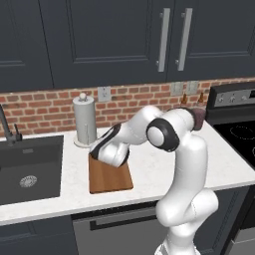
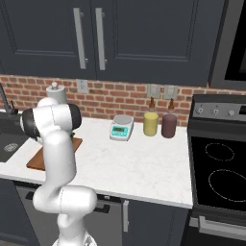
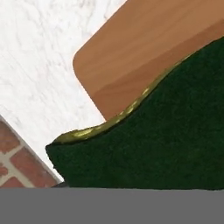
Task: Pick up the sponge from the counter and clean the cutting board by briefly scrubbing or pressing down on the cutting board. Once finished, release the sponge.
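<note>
The dark green sponge (image 3: 153, 144), with a thin yellow-green edge, looms very close in the hand view, over a corner of the brown wooden cutting board (image 3: 144, 52) and the white counter (image 3: 35, 65). No fingertips show there. In the left base view my hand (image 1: 113, 152) is bent down over the far end of the cutting board (image 1: 112, 180) and hides the gripper and the sponge. Whether the jaws grip the sponge I cannot tell. The board (image 2: 34, 161) pokes out behind my arm in the right base view.
A paper towel holder (image 1: 84, 120) stands just behind the board. The dark sink (image 1: 30, 169) and its faucet (image 1: 7, 127) lie to the left. A scale (image 2: 121, 128), a yellow bottle (image 2: 151, 123), a dark red bottle (image 2: 169, 124) and the stove (image 2: 218, 168) are to the right.
</note>
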Robot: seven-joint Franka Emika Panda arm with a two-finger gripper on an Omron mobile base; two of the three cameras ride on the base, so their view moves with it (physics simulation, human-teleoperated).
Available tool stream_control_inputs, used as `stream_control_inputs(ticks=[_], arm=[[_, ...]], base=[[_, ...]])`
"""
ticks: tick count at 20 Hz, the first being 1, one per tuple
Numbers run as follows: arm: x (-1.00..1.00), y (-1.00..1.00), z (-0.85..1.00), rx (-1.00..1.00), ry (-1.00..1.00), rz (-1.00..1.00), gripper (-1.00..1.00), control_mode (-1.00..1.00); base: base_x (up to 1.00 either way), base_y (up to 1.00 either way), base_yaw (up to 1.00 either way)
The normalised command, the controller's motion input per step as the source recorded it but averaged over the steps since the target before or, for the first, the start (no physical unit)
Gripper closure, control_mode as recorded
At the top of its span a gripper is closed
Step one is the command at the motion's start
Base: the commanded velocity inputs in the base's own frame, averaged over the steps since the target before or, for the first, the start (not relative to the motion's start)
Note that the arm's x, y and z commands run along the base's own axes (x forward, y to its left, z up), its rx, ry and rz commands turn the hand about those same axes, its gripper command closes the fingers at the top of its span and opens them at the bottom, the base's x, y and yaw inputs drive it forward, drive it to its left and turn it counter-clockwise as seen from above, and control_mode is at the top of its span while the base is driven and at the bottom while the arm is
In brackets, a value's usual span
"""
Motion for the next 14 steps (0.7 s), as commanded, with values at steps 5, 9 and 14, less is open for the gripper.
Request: stream_control_inputs(ticks=[5,9,14], arm=[[-0.32,0.52,-0.50,0.02,-0.01,-0.01,1.00,-1.00],[-0.47,0.51,-0.38,0.05,0.02,-0.02,1.00,-1.00],[-0.59,0.43,-0.31,0.07,0.10,-0.02,1.00,-1.00]], base=[[0.00,0.00,0.00],[0.00,0.00,0.00],[0.00,0.00,0.00]])
